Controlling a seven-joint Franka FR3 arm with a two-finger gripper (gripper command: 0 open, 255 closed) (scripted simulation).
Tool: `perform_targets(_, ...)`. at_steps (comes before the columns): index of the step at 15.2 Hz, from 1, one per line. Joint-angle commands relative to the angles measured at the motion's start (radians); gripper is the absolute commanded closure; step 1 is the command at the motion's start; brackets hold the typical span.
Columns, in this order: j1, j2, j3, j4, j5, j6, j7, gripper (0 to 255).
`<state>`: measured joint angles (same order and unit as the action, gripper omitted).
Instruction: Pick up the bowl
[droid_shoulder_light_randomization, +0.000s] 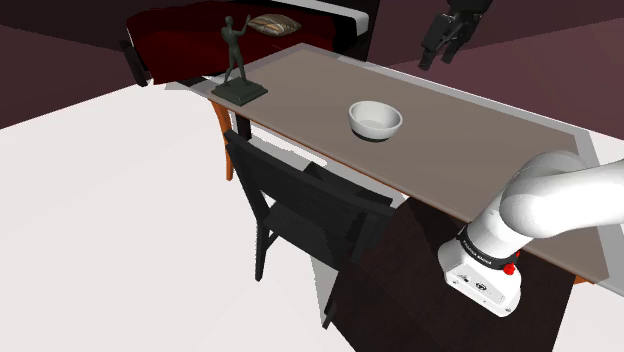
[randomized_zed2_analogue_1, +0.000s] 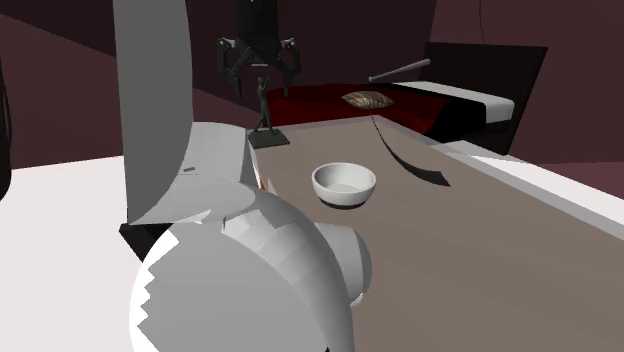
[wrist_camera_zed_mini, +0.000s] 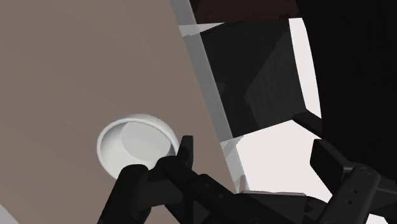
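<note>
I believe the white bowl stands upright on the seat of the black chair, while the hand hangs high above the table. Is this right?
Not quite. The shoulder view shows the bowl upright on the table, not on the chair seat. The hand does hang high above the table.

- Bowl (droid_shoulder_light_randomization: 375, 119): white, smooth, unpatterned, soft sheen inside.
- Desk (droid_shoulder_light_randomization: 480, 150): top grey-brown, matt, smooth, no grain; rim pale grey.
- Desk leg (droid_shoulder_light_randomization: 222, 135): orange-brown, wood-like.
- Chair (droid_shoulder_light_randomization: 300, 205): black, matt, plain.
- Statuette (droid_shoulder_light_randomization: 236, 60): dark grey-green, dull metal look, smooth.
- Bed (droid_shoulder_light_randomization: 180, 40): deep red cover, cloth-like, matt.
- Cushion (droid_shoulder_light_randomization: 272, 24): striped tan fabric look.
- Arm (droid_shoulder_light_randomization: 560, 200): white shell, smooth, slight gloss.
- Gripper (droid_shoulder_light_randomization: 441, 52): all black, matt; material unclear.
</note>
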<state>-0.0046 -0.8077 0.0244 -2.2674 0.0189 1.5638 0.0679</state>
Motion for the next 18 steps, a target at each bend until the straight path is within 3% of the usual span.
perform_targets(1, 0.000, 0.000, 0.000, 0.000, 0.000, 0.000, 0.000, 0)
perform_targets(10, -0.023, 0.175, -0.040, -0.123, -0.059, 0.290, -0.064, 0)
perform_targets(18, -0.046, 0.411, -0.075, -0.140, -0.106, 0.540, -0.107, 0)
